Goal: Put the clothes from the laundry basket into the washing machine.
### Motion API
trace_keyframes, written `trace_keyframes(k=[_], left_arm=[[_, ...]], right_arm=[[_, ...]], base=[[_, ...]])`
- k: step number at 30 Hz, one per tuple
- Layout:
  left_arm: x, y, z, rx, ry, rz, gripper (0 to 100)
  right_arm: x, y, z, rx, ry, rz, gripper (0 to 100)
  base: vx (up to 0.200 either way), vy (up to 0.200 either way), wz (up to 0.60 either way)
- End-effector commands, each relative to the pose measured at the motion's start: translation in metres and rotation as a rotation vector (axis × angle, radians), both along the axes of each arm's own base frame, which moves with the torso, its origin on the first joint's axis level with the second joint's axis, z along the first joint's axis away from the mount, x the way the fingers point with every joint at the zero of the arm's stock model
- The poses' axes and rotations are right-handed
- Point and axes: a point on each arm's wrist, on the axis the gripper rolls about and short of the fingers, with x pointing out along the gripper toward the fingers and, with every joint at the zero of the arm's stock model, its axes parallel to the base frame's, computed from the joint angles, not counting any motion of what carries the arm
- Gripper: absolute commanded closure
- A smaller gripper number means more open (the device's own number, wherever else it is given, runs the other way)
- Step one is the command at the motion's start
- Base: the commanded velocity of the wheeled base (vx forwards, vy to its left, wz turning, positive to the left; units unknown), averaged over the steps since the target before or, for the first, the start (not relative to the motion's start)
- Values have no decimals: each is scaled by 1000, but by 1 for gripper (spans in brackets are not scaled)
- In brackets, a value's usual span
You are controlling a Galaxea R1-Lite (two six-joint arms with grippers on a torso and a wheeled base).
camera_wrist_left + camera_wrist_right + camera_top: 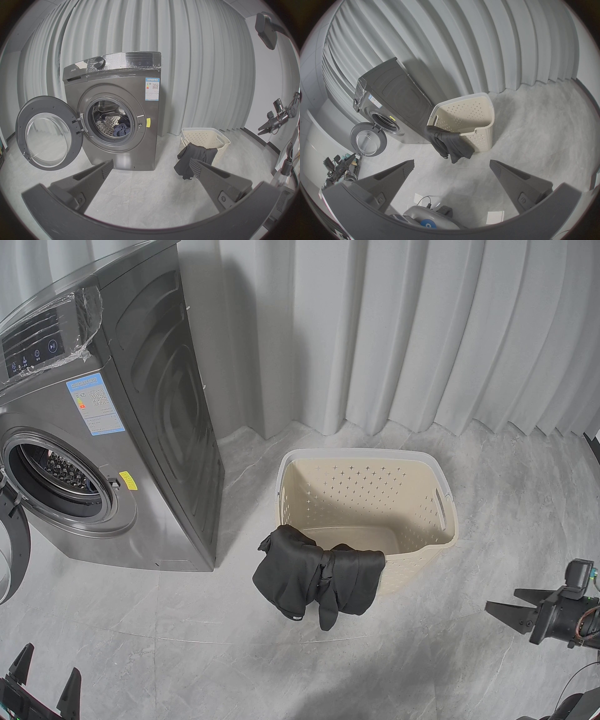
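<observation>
Head view: cream laundry basket (440, 490) on the grey floor (187, 665), black garment (312, 577) draped over its near rim, mostly hanging outside. Washing machine (144, 427) just beside the basket, round door (12, 552) swung open. Left jaws low, well apart from the basket on the washer's side, spread, holding nothing; right jaws off the basket's other side, likewise spread and empty. Left wrist view: dark blue cloth (121, 129) inside the drum (106, 120), well apart from the basket. Right wrist view: garment bunched on the basket's rim corner nearest the washer, tail down the outer wall.
</observation>
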Motion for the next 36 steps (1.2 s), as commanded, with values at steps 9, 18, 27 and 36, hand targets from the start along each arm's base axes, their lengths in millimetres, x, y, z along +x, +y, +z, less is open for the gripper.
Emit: trace_keyframes(k=[9, 18, 27, 36], left_arm=[[0, 0, -5, -4, 6, 2, 0], [0, 0, -5, -4, 6, 2, 0], [0, 0, -5, -11, 6, 2, 0], [0, 0, -5, -14, 6, 5, 0]], right_arm=[[74, 43, -51, -61, 150, 11, 0], [107, 66, -69, -82, 79, -28, 0], [141, 82, -82, -88, 80, -28, 0], [169, 96, -102, -122, 94, -17, 0]], base=[[0, 0, 0], [0, 0, 0], [0, 0, 0], [0, 0, 0]])
